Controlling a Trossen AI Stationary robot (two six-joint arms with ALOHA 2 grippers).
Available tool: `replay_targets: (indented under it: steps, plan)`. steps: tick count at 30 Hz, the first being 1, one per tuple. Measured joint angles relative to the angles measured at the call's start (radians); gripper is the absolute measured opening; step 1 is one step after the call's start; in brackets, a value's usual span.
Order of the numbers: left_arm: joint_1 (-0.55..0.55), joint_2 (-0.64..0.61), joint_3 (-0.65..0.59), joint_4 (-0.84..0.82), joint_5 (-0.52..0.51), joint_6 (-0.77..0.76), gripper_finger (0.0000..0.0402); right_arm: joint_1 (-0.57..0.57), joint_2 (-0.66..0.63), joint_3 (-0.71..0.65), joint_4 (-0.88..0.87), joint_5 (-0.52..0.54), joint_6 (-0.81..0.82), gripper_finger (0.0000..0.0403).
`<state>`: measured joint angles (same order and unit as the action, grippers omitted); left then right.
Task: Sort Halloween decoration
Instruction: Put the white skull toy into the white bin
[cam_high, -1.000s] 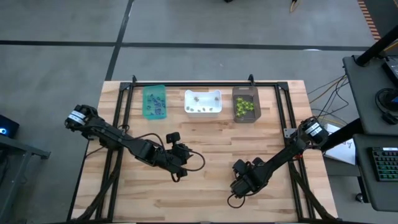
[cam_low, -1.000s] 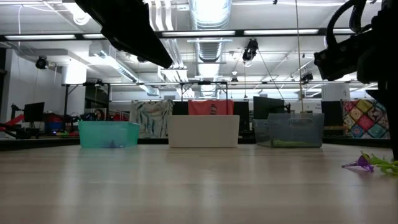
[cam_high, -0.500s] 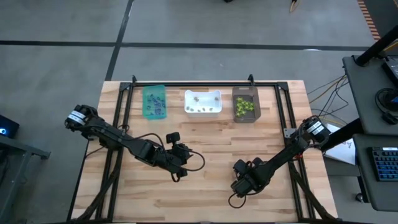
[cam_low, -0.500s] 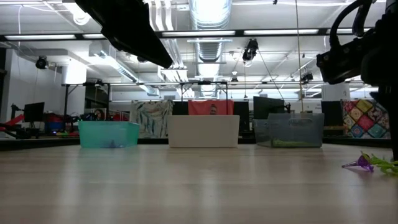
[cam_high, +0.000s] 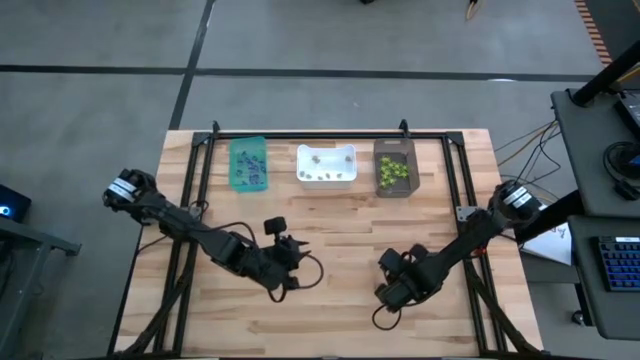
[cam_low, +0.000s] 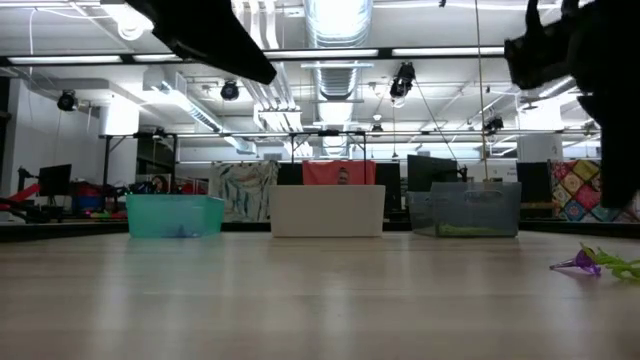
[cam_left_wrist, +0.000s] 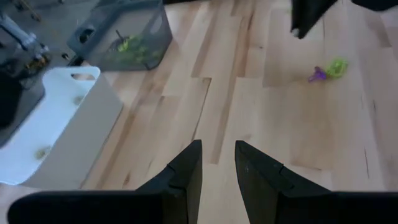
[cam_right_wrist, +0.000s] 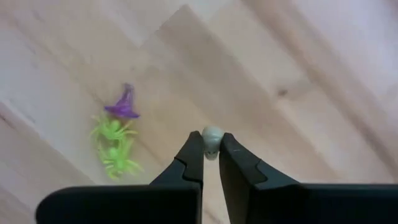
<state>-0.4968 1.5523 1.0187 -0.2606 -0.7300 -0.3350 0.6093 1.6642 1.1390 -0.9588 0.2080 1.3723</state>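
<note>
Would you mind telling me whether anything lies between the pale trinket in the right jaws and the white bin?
Nothing visible does. The right gripper is shut on the pale trinket over the near part of the table; the boards from there to the white bin at the far edge look bare. The purple and green trinkets lie beside it, off that path.

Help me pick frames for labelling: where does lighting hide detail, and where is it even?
Low view: bright ceiling lights backlight the arms into black silhouettes. Right wrist view: even light, only soft shadows; the right gripper shut on a pale trinket reads plainly. High view: table evenly lit.
</note>
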Motion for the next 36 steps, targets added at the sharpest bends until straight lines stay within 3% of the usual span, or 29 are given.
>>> replay_targets:
  steps: [8, 14, 18, 22, 27, 36]
  plan:
    - [-0.071, -0.036, 0.0, -0.011, -0.031, 0.053, 0.0078, -0.076, -0.151, 0.001, 0.021, 0.128, -0.151, 0.0018]
    - [-0.096, -0.077, 0.0, -0.097, -0.032, 0.055, 0.0078, -0.186, -0.227, 0.001, 0.195, 0.158, -0.547, 0.0018]
    - [-0.096, -0.102, 0.0, -0.153, -0.049, 0.025, 0.0078, -0.297, -0.238, 0.001, 0.383, 0.121, -0.8, 0.0018]
    - [-0.096, -0.113, 0.0, -0.187, -0.091, 0.012, 0.0078, -0.44, -0.225, 0.001, 0.567, 0.046, -0.981, 0.0018]
    - [-0.095, -0.113, 0.0, -0.194, -0.098, 0.011, 0.0078, -0.625, -0.182, 0.002, 0.759, 0.029, -1.149, 0.0018]
    - [-0.095, -0.113, 0.0, -0.209, -0.098, -0.017, 0.0078, -0.888, -0.03, 0.002, 0.991, 0.028, -1.243, 0.0018]
